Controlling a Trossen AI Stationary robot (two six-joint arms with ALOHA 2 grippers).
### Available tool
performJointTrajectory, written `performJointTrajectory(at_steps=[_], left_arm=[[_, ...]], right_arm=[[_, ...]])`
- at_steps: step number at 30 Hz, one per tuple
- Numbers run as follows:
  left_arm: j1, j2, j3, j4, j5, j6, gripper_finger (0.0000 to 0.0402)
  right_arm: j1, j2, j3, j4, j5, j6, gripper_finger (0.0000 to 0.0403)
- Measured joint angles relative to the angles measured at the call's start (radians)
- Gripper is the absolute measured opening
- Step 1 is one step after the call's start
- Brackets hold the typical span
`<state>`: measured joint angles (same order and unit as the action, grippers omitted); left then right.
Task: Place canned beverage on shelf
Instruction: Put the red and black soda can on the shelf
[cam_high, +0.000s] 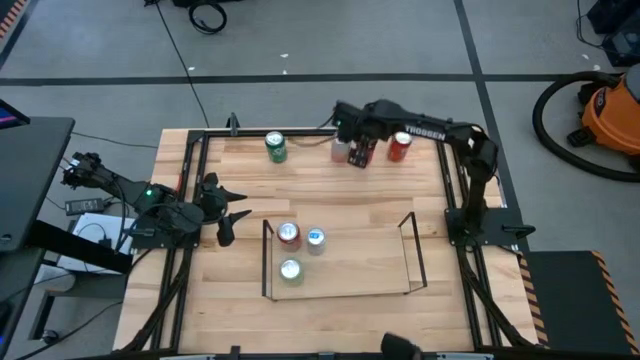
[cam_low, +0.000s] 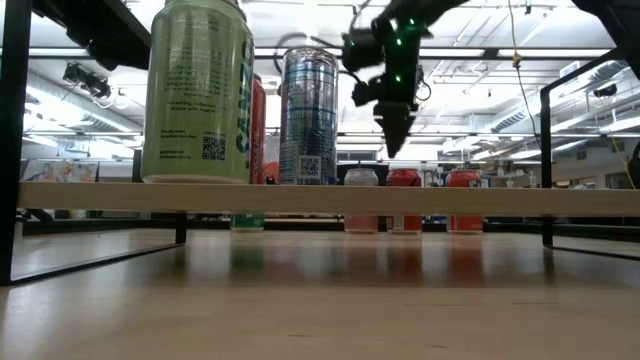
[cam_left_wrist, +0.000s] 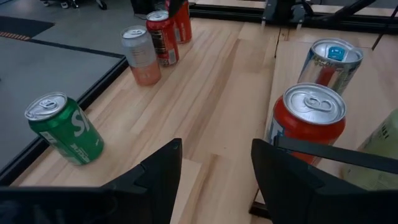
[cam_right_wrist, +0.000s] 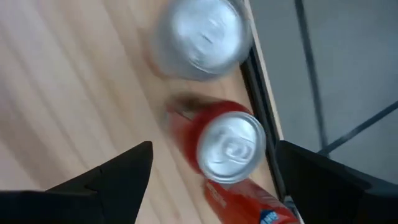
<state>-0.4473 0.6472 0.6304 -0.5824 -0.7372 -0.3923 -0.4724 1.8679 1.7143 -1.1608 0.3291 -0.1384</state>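
Observation:
The shelf, a black rod frame with a pale wood floor, holds a red can, a silver-blue can and a pale green can, all upright. At the table's far edge stand a green can, a pinkish can, a dark red can and a red can. My right gripper is open, pointing down above the far cans; a red can's top lies below, between its fingers. My left gripper is open and empty left of the shelf.
A larger black frame borders the tabletop. Bare wood lies between the far cans and the shelf, and the shelf's right half has free floor. The shelf's cans stand close to my left gripper's right finger.

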Motion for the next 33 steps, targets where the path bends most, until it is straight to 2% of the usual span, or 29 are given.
performJointTrajectory(at_steps=[8,15,18,26,33], left_arm=[[0.0,0.0,0.0,0.001,-0.001,-0.016,0.0203],[0.0,0.0,0.0,0.003,-0.002,-0.034,0.0203],[0.0,0.0,0.0,0.006,-0.006,-0.035,0.0203],[0.001,0.0,0.0,0.005,-0.01,-0.035,0.0203],[0.001,0.0,0.0,0.005,-0.01,-0.035,0.0203]], right_arm=[[-0.12,0.0,-0.006,0.03,-0.085,-0.054,0.0374],[-0.155,0.029,-0.02,0.042,-0.196,-0.075,0.0391],[-0.163,0.038,-0.048,0.066,-0.203,-0.083,0.0392],[-0.177,0.045,-0.144,0.174,-0.225,-0.101,0.0385],[-0.187,0.044,-0.196,0.206,-0.232,-0.101,0.035]])
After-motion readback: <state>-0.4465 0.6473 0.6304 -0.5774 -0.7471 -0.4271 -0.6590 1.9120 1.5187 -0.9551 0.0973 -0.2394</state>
